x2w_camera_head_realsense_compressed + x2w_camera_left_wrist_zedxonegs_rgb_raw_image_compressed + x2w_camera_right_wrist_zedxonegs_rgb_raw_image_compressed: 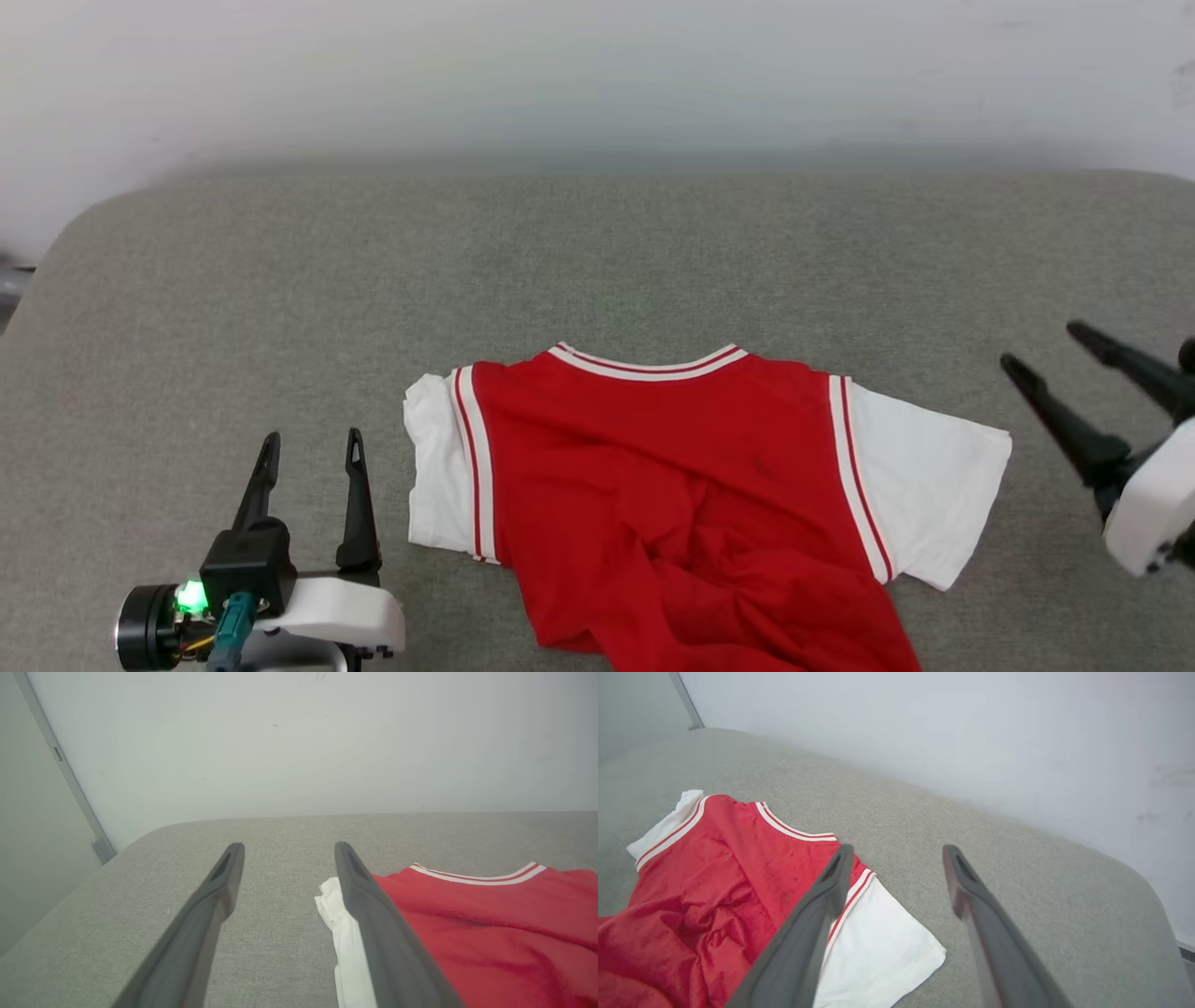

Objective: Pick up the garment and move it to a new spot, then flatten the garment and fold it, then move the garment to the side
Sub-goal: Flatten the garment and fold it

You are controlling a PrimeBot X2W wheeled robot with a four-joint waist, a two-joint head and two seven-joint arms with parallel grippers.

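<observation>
The garment [681,485] lies mid-way across the grey cushioned surface [597,252], collar [649,366] toward the far wall [597,75], plain red side up — no lettering shows. Its right sleeve [934,476] is spread flat. The left sleeve [434,467] is bunched and the near body creased, so flattening appears unfinished. The left gripper [313,437] hovers just left of the bunched sleeve, fingers spread and empty. The right gripper [1041,343] stands apart at right, fingers likewise spread, holding nothing — both seemingly placed to take the shirt's two sides.
</observation>
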